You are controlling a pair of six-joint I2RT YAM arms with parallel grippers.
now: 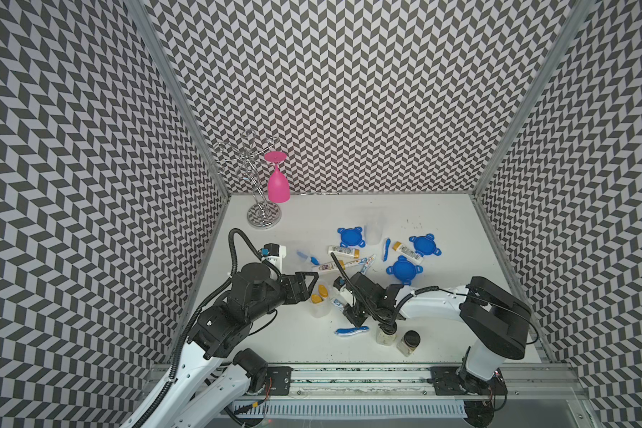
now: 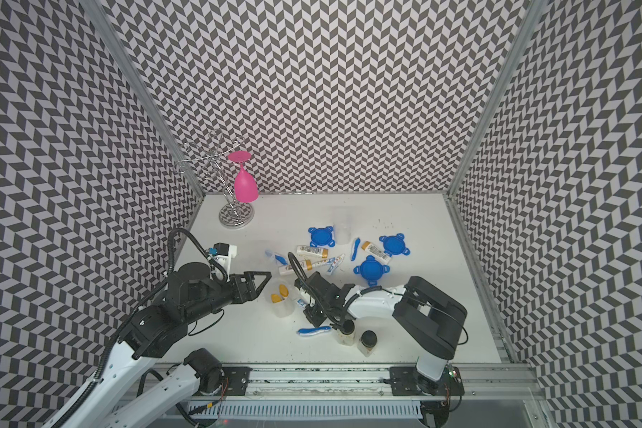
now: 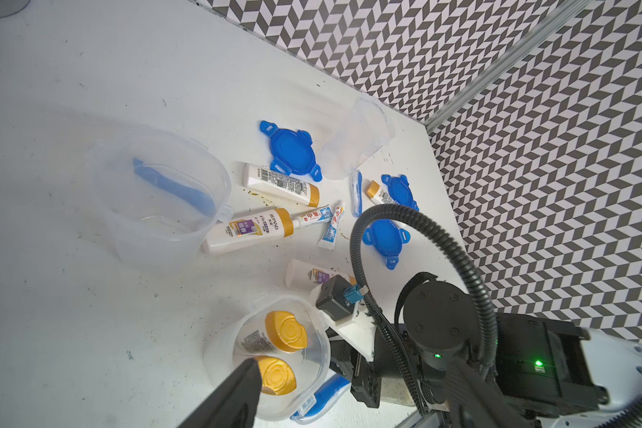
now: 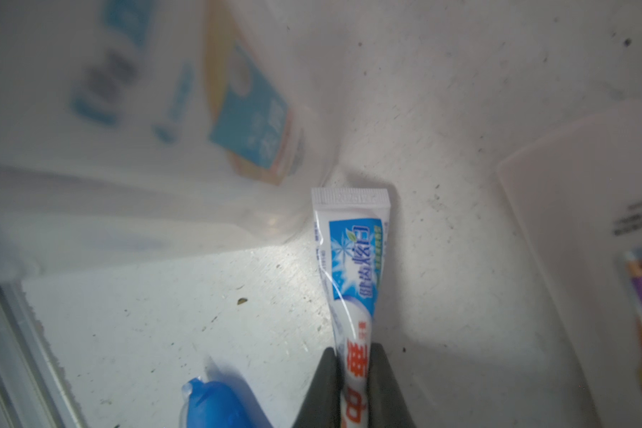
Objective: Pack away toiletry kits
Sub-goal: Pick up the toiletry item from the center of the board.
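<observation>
on the white bench (image 1: 441,222), the right end effector (image 4: 354,357) is clenched on a toothpaste tube (image 4: 353,259) printed with red chinese characters, its crimped end beside a clear tub (image 4: 238,207), over which the left end effector (image 1: 312,285) hangs released; a bottle (image 3: 245,231) beyond it reads "repand".

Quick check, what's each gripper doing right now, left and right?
Left gripper: open, holding nothing.
Right gripper: closed on a toothpaste tube.

Glossy printed toothpaste tube (image 4: 353,266), clear smooth plastic tub (image 3: 217,352), scuffed matt white tabletop (image 4: 164,333), shiny chrome wire rack (image 1: 264,216)
</observation>
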